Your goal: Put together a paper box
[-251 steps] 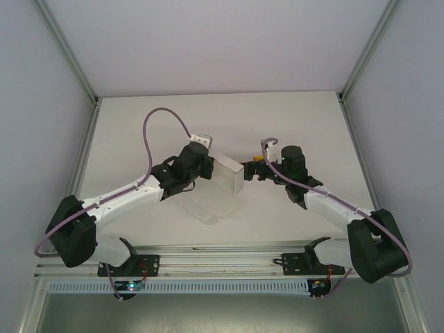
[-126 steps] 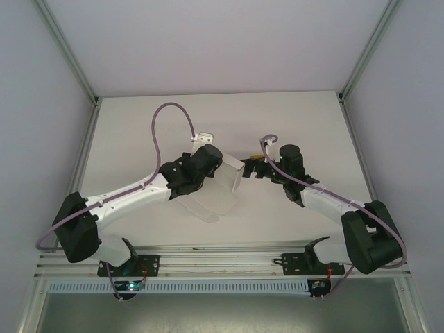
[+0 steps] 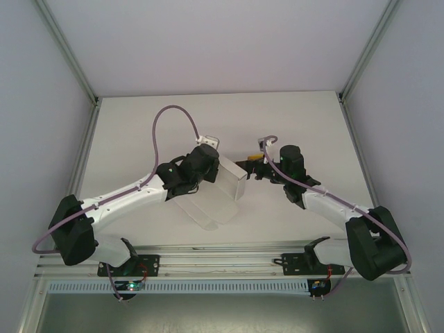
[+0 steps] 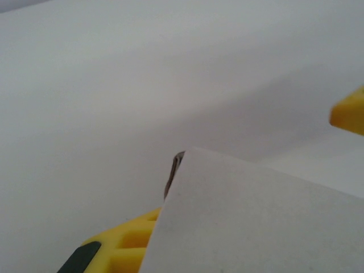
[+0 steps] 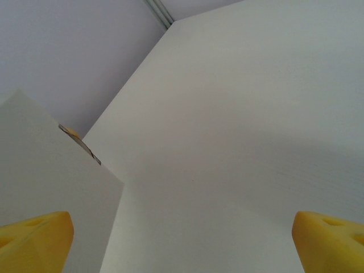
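Top external view: the left gripper (image 3: 210, 158), at the upper-left edge of the paper box (image 3: 216, 191), is clamped on its thin card and holds it tilted. Just right of the box, the right gripper (image 3: 250, 168) gapes wide. A careless push from there could buckle the panel or pull it free.

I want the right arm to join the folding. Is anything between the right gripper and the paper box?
Nothing visible. The right gripper hangs open at the right edge of the paper box, and its wrist view has a card panel already beside one fingertip. The left gripper grips the box from the opposite side.
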`<state>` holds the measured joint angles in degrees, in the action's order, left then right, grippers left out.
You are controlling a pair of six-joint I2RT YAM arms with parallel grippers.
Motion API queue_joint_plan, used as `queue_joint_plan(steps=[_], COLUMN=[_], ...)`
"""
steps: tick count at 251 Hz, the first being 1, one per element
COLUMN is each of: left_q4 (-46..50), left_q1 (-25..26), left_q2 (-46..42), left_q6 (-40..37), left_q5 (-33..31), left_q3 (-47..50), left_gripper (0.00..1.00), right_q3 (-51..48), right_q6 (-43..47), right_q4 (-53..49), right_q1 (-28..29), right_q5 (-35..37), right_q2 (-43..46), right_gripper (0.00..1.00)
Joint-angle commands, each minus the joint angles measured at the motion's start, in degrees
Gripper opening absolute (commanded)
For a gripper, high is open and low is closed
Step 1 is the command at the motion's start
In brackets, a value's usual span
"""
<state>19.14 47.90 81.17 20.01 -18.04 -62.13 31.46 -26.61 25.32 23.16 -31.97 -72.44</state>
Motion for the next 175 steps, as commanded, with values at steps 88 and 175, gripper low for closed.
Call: queue_joint_plan(steps=[88,175], left_q4=[11.71,22.40], left_q1=[-3.53,-0.75], left_q2=[-6.25,7.75], left_q6=[-47.26,-90.20], left_q5=[10.48,6.51], left_q3=[-2.86,-15.33], left_gripper=[0.00,0.00], right_q3=[-1.97,-9.52], right_q6=[9.99,10.09], right_q4=[-28.02,-31.39], right_q1=[-6.63,-9.89], right_q5=[45.35,40.86], right_q2=[24.83,43.89], right_gripper=[0.98,0.98])
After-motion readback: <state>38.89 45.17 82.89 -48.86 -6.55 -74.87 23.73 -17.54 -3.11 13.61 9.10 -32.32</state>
